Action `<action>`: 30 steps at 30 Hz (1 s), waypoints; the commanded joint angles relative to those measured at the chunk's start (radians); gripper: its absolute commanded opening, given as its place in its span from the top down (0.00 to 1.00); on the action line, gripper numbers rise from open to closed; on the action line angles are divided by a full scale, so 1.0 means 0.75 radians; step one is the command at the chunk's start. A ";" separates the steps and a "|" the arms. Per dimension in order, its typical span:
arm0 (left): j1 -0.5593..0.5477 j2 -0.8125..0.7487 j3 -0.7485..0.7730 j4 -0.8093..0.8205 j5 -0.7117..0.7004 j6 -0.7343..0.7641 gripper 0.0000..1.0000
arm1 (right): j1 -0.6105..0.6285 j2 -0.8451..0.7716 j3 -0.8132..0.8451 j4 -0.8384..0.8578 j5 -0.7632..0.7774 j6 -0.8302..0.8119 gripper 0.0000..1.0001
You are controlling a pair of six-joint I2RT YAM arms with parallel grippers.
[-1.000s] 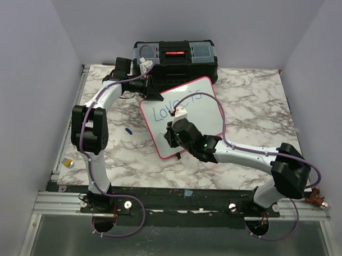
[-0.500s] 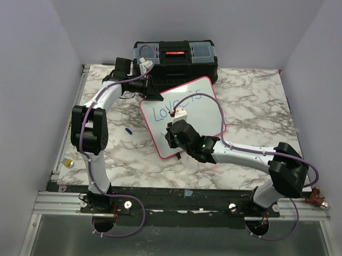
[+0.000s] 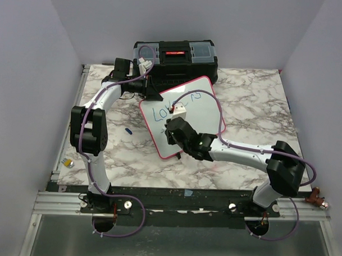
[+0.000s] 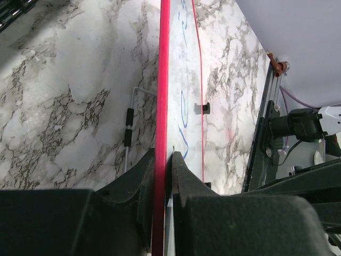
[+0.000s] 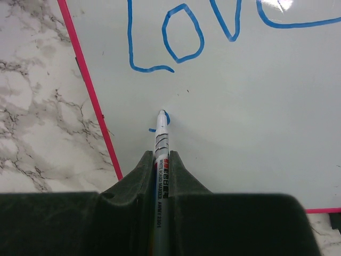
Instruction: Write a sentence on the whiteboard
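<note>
On the whiteboard (image 5: pixel 240 117), the right hand (image 5: pixel 160 156) clamps a marker (image 5: pixel 161 143), tip touching under the sentence (image 5: pixel 129 37); the left hand (image 4: pixel 163 160) pinches its edge.

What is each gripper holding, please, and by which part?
Left gripper clamps the whiteboard by its frame edge; right gripper holds a marker by its barrel.
</note>
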 commanded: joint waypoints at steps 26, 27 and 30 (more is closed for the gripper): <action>-0.003 -0.084 -0.036 0.148 -0.084 0.084 1.00 | 0.007 -0.001 -0.087 -0.094 -0.120 0.080 0.99; -0.003 -0.090 -0.044 0.157 -0.084 0.057 1.00 | 0.009 -0.006 -0.089 -0.103 -0.112 0.086 0.99; -0.004 -0.112 -0.074 0.197 -0.077 0.042 1.00 | 0.009 -0.022 -0.107 -0.118 -0.101 0.094 0.99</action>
